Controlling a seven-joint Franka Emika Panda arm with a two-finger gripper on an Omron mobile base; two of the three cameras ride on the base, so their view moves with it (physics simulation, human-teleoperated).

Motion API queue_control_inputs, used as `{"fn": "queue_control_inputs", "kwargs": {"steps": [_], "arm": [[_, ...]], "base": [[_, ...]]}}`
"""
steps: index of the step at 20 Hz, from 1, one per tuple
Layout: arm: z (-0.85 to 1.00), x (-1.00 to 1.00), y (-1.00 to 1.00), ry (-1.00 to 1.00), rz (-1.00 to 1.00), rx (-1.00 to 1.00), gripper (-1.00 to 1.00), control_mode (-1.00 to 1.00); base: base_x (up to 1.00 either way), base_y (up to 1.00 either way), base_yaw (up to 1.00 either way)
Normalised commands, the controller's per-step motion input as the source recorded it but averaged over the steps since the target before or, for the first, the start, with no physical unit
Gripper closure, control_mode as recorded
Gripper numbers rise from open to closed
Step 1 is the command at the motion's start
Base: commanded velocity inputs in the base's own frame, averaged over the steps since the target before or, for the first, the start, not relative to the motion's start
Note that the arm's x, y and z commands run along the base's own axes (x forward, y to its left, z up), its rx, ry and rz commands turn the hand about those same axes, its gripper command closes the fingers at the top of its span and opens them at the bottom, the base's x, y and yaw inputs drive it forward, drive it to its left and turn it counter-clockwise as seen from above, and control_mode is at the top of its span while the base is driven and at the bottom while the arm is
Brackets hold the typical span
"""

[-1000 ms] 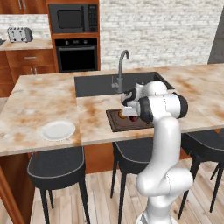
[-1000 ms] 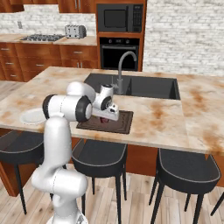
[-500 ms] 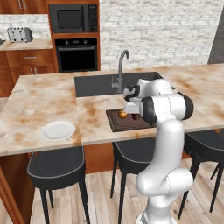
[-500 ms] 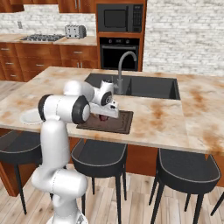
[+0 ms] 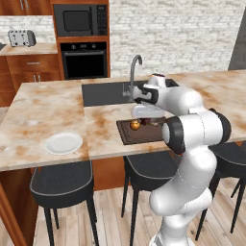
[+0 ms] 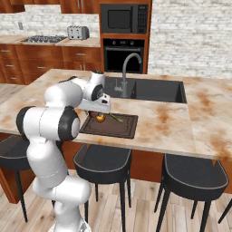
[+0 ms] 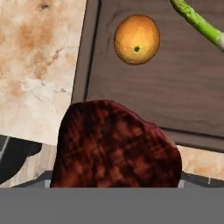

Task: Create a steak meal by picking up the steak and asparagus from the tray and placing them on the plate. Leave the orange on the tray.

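Gripper around marbled, lumpy steak

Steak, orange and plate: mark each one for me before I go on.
steak (image 7: 116, 146), hand view, middle of its dark red top.
orange (image 7: 137, 39), hand view, centre of the fruit, on the tray.
plate (image 5: 63, 143), left base view, middle of the white dish on the counter.

Dark red steak is lifted above brown tray w/ orange and green asparagus lying on it; white plate sits well apart.
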Motion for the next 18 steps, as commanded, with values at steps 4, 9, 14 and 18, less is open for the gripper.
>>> {"fn": "queue_control_inputs", "kwargs": {"steps": [4,9,14,18], "arm": [[0.05,-0.18,1.00,0.00,0.16,0.00,1.00,-1.00],[-0.08,-0.01,1.00,0.00,0.17,0.00,1.00,-1.00],[-0.14,0.00,1.00,0.04,0.16,0.00,1.00,-1.00],[-0.35,0.03,1.00,0.09,0.15,-0.01,1.00,-1.00]], "base": [[0.00,0.00,0.00],[0.00,0.00,0.00],[0.00,0.00,0.00],[0.00,0.00,0.00]]}}
